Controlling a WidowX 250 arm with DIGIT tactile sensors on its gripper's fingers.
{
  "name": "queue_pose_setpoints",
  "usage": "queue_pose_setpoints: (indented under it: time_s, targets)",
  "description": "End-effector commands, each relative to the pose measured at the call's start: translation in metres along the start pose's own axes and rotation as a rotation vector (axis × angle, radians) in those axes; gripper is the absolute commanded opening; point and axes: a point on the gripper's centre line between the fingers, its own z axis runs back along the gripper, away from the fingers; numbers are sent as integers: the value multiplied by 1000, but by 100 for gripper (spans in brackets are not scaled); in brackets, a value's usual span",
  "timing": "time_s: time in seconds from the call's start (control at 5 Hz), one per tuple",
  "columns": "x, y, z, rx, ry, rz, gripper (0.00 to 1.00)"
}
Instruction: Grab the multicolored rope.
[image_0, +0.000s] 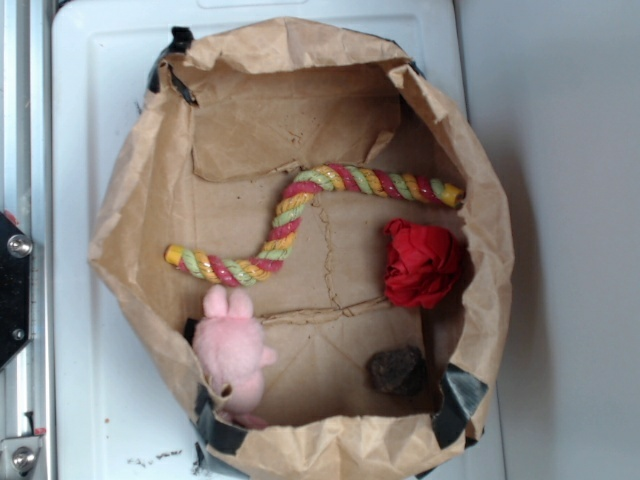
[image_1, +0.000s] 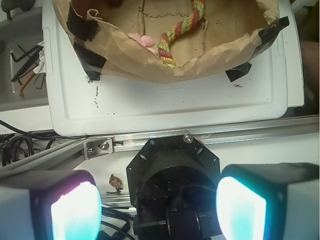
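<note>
The multicolored rope (image_0: 300, 215) lies in an S-curve across the floor of the brown paper bag (image_0: 130, 200), its yellow ends apart. Just below its left end sits the pink plush bunny (image_0: 233, 350); right of its middle lies the red cloth ball (image_0: 422, 263), with a dark fuzzy lump (image_0: 397, 370) beneath that. The gripper (image_1: 157, 210) stands wide, holding nothing, outside the bag's rim.

Looks like a robotics lab or workshop bench. Aluminium extrusion rail (image_1: 165, 140) bolted with a bracket at 6 o'clock of a white plastic tray (image_1: 165, 100); hex keys (image_1: 25, 55) and loose cables (image_1: 20, 145) at 9 o'clock; taped paper bag (image_0: 140, 200) as makeshift bin.
</note>
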Motion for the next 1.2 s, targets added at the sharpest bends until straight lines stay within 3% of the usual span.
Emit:
queue_pose_setpoints:
  time_s: [0.0, 0.4, 0.6, 1.0]
  targets:
    - [0, 0, 0, 0, 0, 0, 100]
    - [70, -6, -3, -35, -89, 69, 100]
    - [101, 4, -18, -40, -131, 62, 100]
    - [141, 25, -48, 43, -225, 103, 100]
